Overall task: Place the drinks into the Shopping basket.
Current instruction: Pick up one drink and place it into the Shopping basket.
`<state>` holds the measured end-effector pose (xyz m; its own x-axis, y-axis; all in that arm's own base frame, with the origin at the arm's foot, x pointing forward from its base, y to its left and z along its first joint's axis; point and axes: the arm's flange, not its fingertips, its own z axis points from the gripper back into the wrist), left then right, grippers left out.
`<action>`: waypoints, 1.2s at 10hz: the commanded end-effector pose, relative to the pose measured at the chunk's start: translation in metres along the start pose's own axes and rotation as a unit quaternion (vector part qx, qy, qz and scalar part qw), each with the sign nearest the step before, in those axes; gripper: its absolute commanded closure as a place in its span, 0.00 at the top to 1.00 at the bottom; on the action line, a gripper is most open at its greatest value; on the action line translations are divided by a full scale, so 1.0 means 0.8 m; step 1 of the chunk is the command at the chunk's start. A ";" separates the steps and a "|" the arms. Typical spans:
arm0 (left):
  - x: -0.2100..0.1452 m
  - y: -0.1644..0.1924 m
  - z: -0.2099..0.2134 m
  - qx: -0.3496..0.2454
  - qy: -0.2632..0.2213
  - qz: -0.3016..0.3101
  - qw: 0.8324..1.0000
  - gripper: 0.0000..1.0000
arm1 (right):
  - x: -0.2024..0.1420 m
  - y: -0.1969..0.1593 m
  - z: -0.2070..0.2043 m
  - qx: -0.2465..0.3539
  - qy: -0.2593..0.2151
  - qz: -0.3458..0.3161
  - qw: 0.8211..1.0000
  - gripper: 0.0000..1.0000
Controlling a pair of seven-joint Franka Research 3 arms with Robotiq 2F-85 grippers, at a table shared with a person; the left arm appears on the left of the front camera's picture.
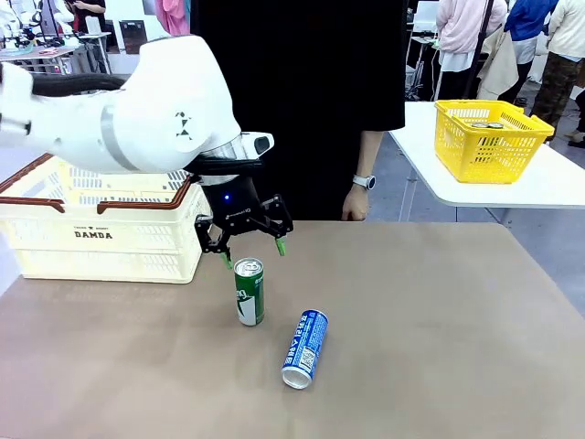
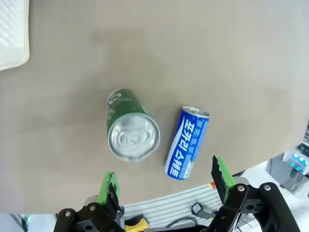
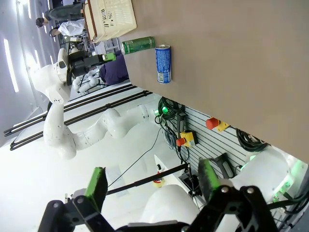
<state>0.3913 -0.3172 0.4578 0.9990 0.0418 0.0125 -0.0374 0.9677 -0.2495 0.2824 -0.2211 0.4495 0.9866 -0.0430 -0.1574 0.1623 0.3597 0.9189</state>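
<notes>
Front view: the left claw [image 1: 249, 245] is held spread just above the green can [image 1: 249, 291], with no contact to be seen. The green can stands upright on the worktop [image 1: 439, 347]. The blue can [image 1: 304, 348] lies on its side near it, towards the robot's right and closer to the camera. The basket [image 1: 101, 233] is set at the worktop's far left, apart from both cans. A person's hand [image 1: 355, 203] hangs at the far edge. A yellow basket [image 1: 487, 139] is seen on a separate white table at the right.

Left wrist view: the left claw [image 2: 165, 180] is spread, nothing pinched. The silver top of the green can [image 2: 129, 130] is seen from above, and the blue can [image 2: 187, 142] lies beside it. A corner of the basket [image 2: 12, 34] is seen at the upper left.

Right wrist view: the right claw [image 3: 152, 180] is spread and empty, well away from the worktop [image 3: 241, 58]. The green can [image 3: 139, 45], the blue can [image 3: 163, 64] and the basket [image 3: 111, 17] are seen far off.
</notes>
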 end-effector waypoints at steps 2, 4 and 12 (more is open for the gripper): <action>0.023 -0.015 -0.010 0.040 0.009 -0.018 0.999 1.00 | -0.002 0.006 0.003 0.003 0.000 -0.008 1.000 1.00; 0.036 -0.013 -0.016 0.057 0.012 -0.013 0.998 1.00 | -0.002 0.006 0.003 0.003 0.000 -0.008 1.000 1.00; 0.059 0.002 -0.055 0.079 0.043 0.000 0.996 1.00 | -0.002 0.006 0.003 0.003 0.000 -0.008 1.000 1.00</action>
<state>0.4348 -0.3238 0.4120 0.9982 0.0167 -0.0570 -0.0231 0.9934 -0.1128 0.2822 -0.2213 0.4495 0.9866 -0.0437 -0.1575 0.1626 0.3595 0.9189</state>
